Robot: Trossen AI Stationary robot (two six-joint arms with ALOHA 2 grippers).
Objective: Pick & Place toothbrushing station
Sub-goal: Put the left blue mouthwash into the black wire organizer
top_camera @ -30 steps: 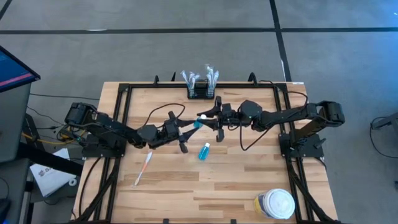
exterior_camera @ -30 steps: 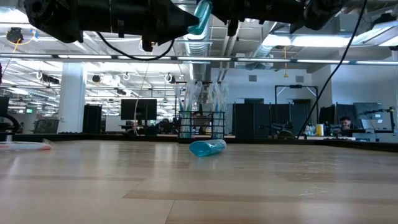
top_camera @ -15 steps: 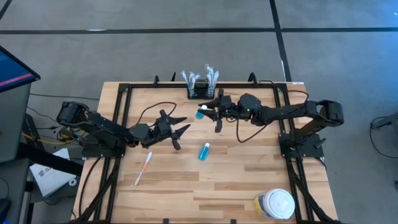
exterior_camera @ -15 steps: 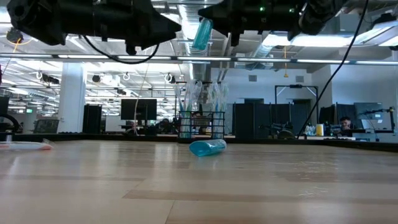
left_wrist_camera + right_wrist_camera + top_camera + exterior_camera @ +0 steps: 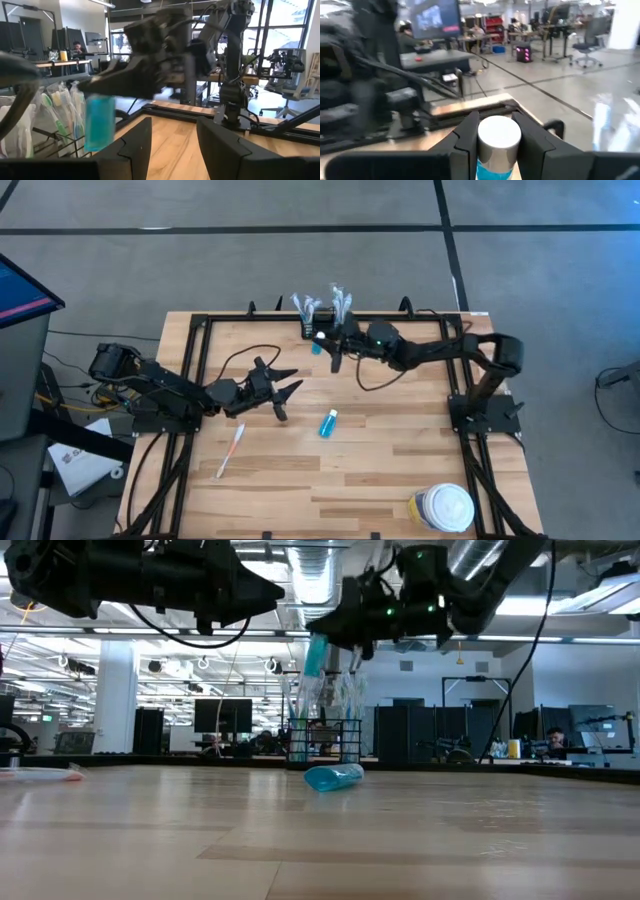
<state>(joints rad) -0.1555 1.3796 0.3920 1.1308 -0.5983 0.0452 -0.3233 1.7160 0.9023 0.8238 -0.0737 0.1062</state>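
Even overhead light fell on the wooden table point(image 5: 380, 450), casting only faint shadows, while the low view was backlit by bright ceiling strip lights, leaving both arms as dark silhouettes. Motion blur smeared the right gripper point(image 5: 107, 82) and blue bottle point(image 5: 99, 122) in the left wrist view. The right wrist view's background was soft, with window glare on the floor.

Black wire toothbrushing station point(image 5: 322, 330) at the far edge, white and green brushes inside; a blue bottle point(image 5: 317, 346) with silver-white cap in the dark right gripper point(image 5: 325, 343); second blue bottle point(image 5: 327, 423) on pale striped wood point(image 5: 380, 460); white jar, yellow label point(image 5: 441, 508), near right
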